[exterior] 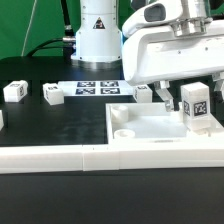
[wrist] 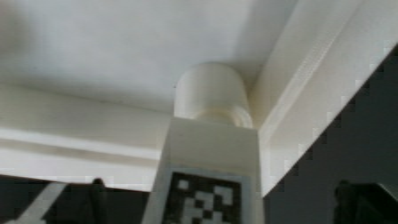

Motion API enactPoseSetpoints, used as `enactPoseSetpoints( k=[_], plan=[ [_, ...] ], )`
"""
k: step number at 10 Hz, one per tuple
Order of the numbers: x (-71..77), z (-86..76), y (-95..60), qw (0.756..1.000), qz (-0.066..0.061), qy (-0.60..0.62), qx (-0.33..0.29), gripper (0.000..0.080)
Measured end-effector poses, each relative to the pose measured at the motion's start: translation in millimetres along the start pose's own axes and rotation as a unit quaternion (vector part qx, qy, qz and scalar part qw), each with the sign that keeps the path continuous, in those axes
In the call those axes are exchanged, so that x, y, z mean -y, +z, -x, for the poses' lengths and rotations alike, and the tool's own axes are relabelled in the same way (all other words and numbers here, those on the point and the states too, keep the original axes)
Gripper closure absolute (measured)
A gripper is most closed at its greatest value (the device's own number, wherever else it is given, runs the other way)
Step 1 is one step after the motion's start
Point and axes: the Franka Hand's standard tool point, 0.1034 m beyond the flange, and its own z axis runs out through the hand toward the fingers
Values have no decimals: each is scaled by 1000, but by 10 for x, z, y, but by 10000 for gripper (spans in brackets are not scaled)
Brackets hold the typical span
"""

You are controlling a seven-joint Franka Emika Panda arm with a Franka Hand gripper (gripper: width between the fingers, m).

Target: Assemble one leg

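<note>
The leg [exterior: 195,106], a small white post with a black-and-white tag, stands upright at the near corner of the large flat white panel [exterior: 140,128], on the exterior view's right. In the wrist view the leg [wrist: 214,150] points its round end into the panel's corner [wrist: 107,60]. My gripper [exterior: 188,95] is right over the leg. Its dark fingers [wrist: 80,200] stand on either side of the leg with a gap on each side. The gripper [wrist: 217,205] is open and does not hold the leg.
Four more tagged legs lie on the black table: three at the exterior view's left [exterior: 15,90] [exterior: 52,93] and one behind the panel [exterior: 143,93]. The marker board [exterior: 97,88] lies in front of the arm's base. A low white wall [exterior: 60,157] runs along the front.
</note>
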Motion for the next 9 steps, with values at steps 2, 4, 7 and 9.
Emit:
enactPoseSetpoints(
  k=[2, 4, 7, 9],
  plan=[
    [-3, -9, -9, 1000, -1, 0, 2, 151],
    [-69, -118, -176, 1000, -3, -1, 17, 150],
    [-78, -117, -190, 999, -8, 2, 33, 150],
    [-83, -113, -181, 999, -9, 2, 34, 150]
  ],
)
